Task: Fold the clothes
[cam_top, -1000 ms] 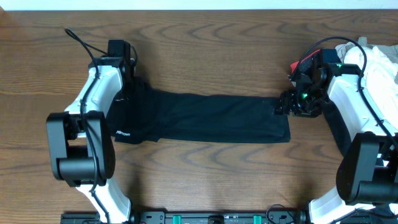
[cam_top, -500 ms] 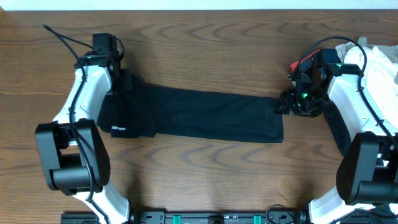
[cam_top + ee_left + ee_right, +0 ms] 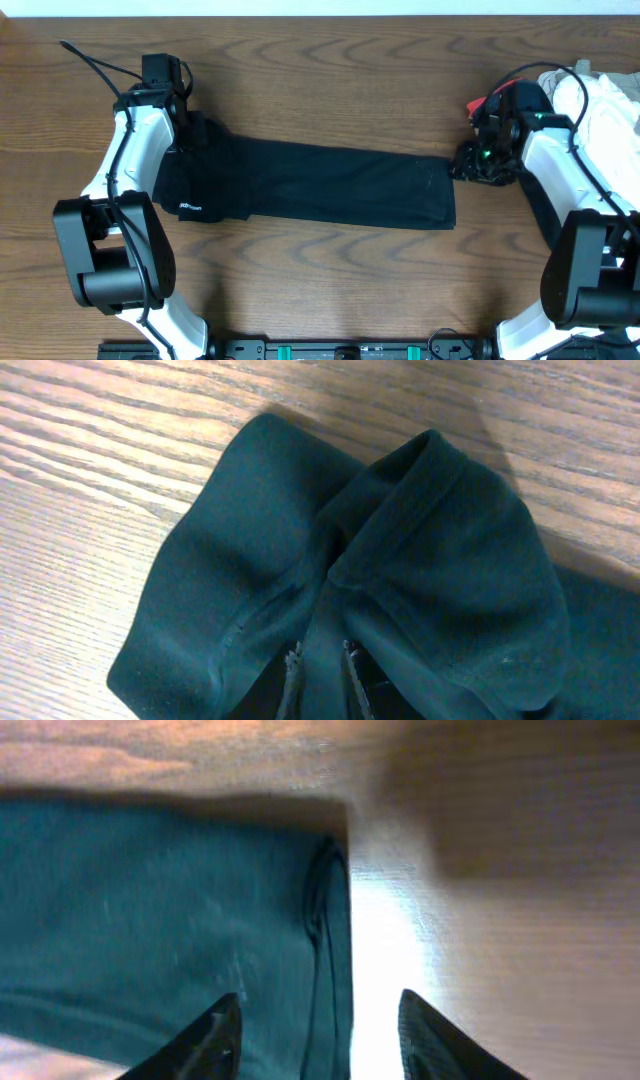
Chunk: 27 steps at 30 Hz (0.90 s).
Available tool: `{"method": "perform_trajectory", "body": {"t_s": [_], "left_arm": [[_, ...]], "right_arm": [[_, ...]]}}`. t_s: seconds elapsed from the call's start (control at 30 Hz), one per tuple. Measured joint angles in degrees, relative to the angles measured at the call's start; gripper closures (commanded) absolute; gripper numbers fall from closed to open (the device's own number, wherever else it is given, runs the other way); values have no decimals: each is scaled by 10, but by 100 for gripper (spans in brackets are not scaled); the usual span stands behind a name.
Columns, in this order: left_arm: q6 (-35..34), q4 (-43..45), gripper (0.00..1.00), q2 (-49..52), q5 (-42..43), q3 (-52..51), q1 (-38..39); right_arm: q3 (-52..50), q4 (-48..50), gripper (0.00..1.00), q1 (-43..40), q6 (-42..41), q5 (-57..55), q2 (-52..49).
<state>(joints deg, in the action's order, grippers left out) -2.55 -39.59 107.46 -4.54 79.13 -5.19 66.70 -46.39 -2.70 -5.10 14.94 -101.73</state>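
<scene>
The black T-shirt [image 3: 320,185] lies across the middle of the wooden tabletop [image 3: 330,80] as a long narrow band. Its sides look already folded in, so the body is roughly one strip from collar to hem, with a small white logo [image 3: 190,209] showing near the collar end. At that collar end the cloth is not flat: it is bunched and humped up below the left gripper [image 3: 322,670]. That gripper's fingers stand almost together, with no fabric between them, so it appears to have let go of the shirt. At the opposite, hem end sits the right gripper [image 3: 318,1005], with its fingers spread wide, one over the cloth and one over bare wood just past the shirt's edge. It straddles the hem and grips nothing. Beyond the hem end, at the far corner of the tabletop, a heap of white clothes [image 3: 612,100] waits unfolded. By my reckoning the lengthwise folds on this shirt are done. The collar end wants smoothing, and the strip has yet to be doubled end over end into a compact packet. Then the heap past the hem needs doing, so the job as a whole is in its earlier part.
</scene>
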Motion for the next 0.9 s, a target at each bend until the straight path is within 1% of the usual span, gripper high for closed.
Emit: {"method": "perform_trajectory", "body": {"t_s": [0.1,0.23,0.37,0.5,0.6,0.67,0.8,0.83,0.9], "left_arm": [[0,0,83,0,0,0,0],[0,0,83,0,0,0,0],[0,0,83,0,0,0,0],[0,0,83,0,0,0,0],[0,0,83,0,0,0,0],[0,0,83,0,0,0,0],[0,0,83,0,0,0,0],[0,0,83,0,0,0,0],[0,0,83,0,0,0,0]], "right_arm": [[-33,36,57,0,-6,14,0],[-70,75,63,0,-14,38,0],[-95,107,66,0,-19,69,0],[-113,129,66,0,-24,83,0],[-122,139,69,0,-29,89,0],[-126,146,75,0,-33,91,1],[-133,150,96,0,-36,99,2],[-135,150,99,0,-38,101,2],[-136,149,99,0,-40,104,2]]}}
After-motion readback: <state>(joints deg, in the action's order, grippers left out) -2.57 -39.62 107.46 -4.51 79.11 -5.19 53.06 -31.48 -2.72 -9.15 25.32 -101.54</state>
